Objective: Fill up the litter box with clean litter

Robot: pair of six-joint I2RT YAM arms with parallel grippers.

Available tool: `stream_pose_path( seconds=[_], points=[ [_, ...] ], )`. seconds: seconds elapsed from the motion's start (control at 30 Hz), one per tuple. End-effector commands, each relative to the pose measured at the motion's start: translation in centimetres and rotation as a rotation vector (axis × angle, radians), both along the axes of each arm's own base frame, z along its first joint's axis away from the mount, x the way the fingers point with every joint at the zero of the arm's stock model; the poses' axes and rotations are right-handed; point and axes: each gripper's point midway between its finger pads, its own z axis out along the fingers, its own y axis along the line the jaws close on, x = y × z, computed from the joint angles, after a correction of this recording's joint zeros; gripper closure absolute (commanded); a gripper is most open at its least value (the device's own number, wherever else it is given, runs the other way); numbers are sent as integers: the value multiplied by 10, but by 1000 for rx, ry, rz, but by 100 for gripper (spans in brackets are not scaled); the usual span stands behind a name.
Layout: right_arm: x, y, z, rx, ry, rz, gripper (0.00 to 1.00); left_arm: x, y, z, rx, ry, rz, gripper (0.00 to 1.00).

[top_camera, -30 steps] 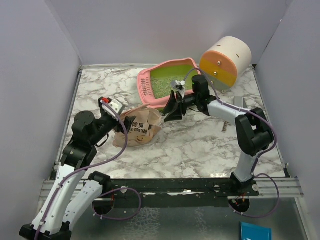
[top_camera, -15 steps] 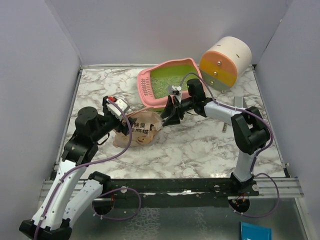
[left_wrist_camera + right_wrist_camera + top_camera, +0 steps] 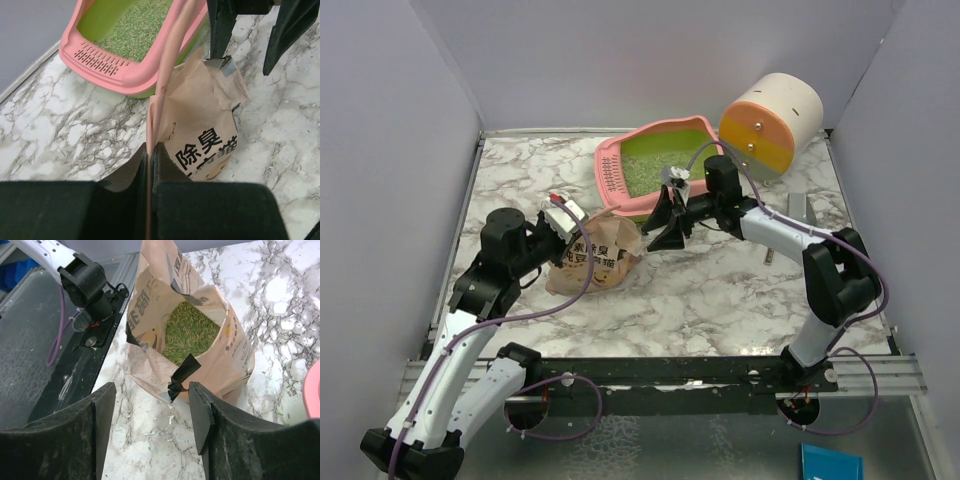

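Note:
The litter box (image 3: 620,178), a pink tray with a green inside, stands at the back of the table and holds a layer of greenish litter (image 3: 136,31). The tan pouch (image 3: 600,256) stands in front of it, its mouth open, with more clean litter (image 3: 192,332) inside. My left gripper (image 3: 150,148) is shut on the pouch's thin side edge. My right gripper (image 3: 152,407) is open just short of the pouch's mouth. A black tape tab (image 3: 181,374) hangs near its right finger, and nothing lies between the jaws.
A round white, orange and yellow drawer cabinet (image 3: 771,122) sits at the back right beside the litter box (image 3: 107,67). Grey walls close in three sides. A few litter grains lie scattered on the marble below the right gripper (image 3: 667,226).
My left gripper moved down to the pouch and closed on its edge. My right gripper opened wider and drew slightly back from the pouch's mouth.

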Motion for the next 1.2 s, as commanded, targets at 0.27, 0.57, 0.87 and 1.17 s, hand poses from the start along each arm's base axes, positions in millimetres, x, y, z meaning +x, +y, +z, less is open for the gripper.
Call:
stream_pose_path(
  seconds=[0.27, 0.57, 0.87, 1.17],
  points=[
    [10, 12, -7, 30, -16, 28, 36, 5, 18, 99, -109, -288, 120, 100],
    [38, 26, -22, 25, -21, -20, 36, -7, 33, 101, -145, -319, 187, 100],
    [24, 27, -14, 145, -26, 67, 35, -11, 35, 97, -169, -315, 200, 100],
    [27, 41, -17, 228, 15, 75, 48, -14, 33, 103, -192, -316, 189, 100]
  ],
)
